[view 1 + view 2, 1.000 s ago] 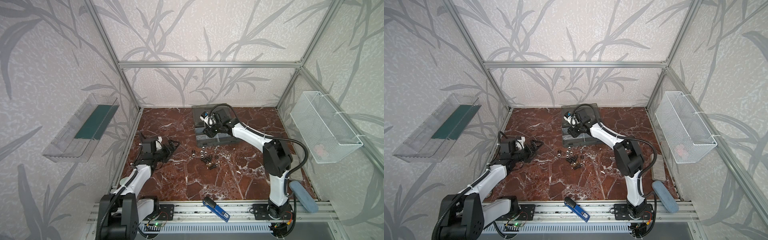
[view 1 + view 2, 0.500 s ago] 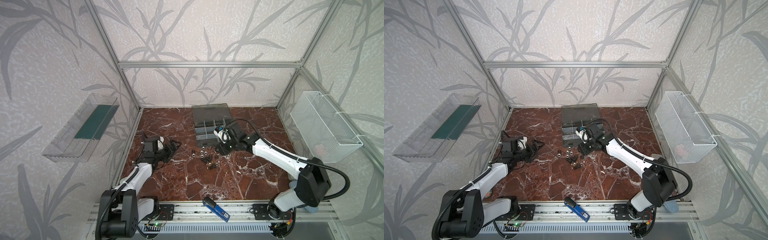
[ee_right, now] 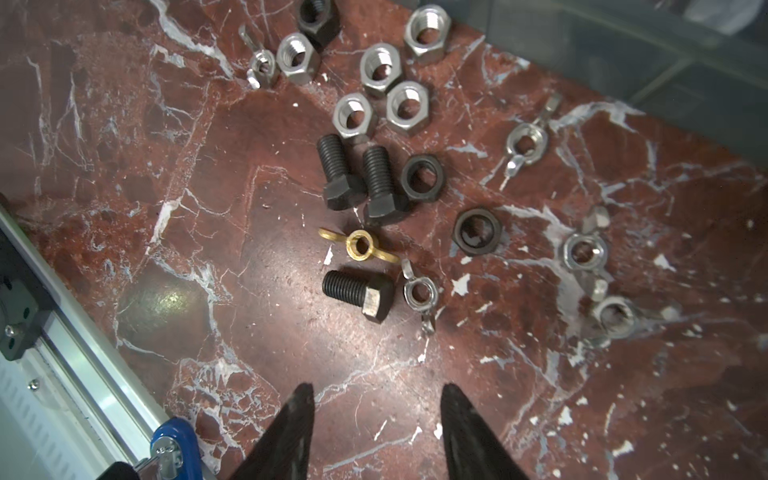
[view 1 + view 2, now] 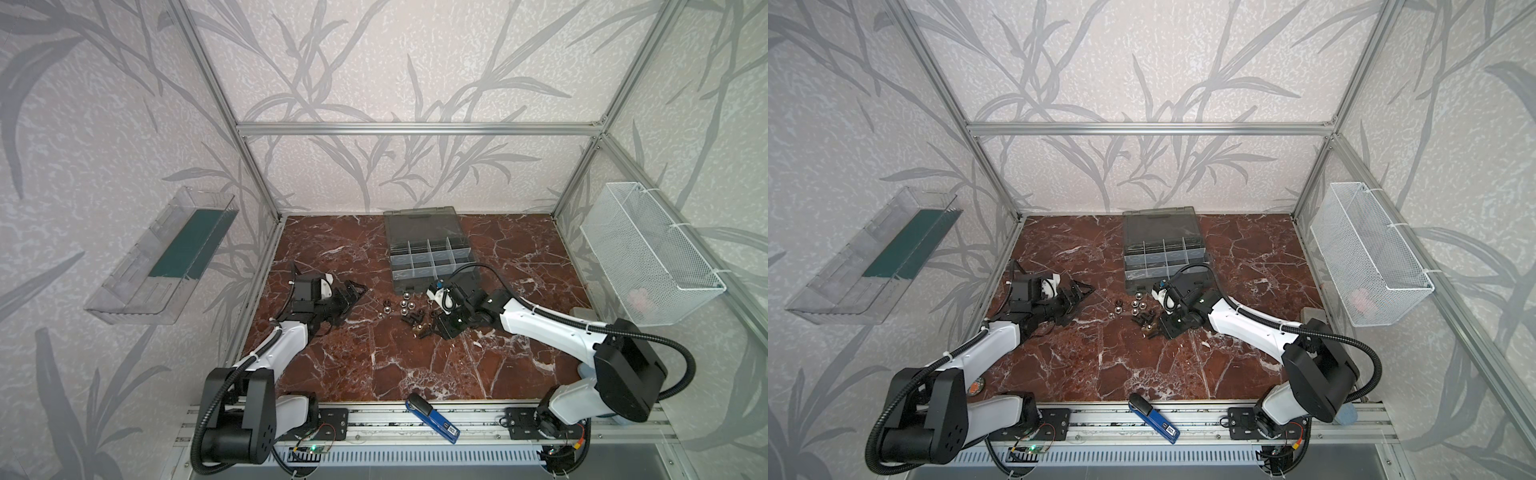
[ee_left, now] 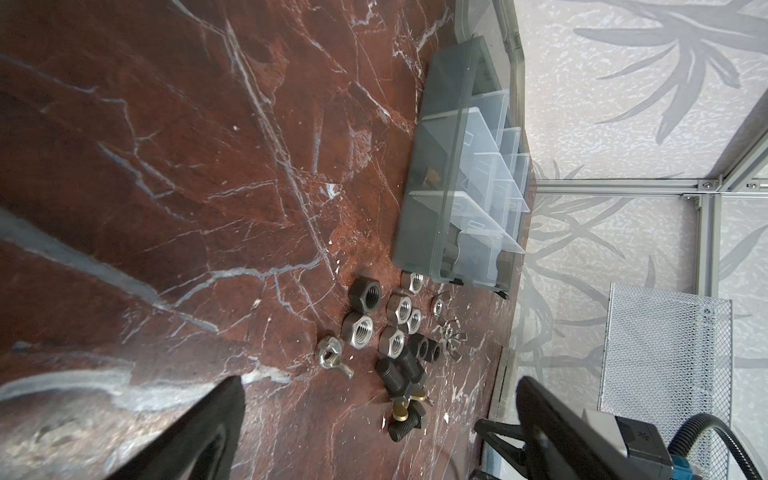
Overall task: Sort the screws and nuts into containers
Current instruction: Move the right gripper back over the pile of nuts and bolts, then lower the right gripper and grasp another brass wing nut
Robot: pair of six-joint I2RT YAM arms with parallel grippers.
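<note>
Three black screws lie loose on the red marble floor, mixed with several silver and dark hex nuts. In both top views this pile sits just in front of the grey organiser case, whose containers stand open under a laid-back lid. My right gripper hangs open over the near-right edge of the pile, nothing between its fingers. Left of the pile, my left gripper is wide open and points at it, holding nothing.
Silver wing nuts and a brass one lie among the parts. A blue tool rests on the front rail. On the right wall hangs a white mesh basket, on the left wall a clear tray.
My right arm has swung away from the organiser case and come forward, down over the pile. The left gripper has barely moved and stays open.
</note>
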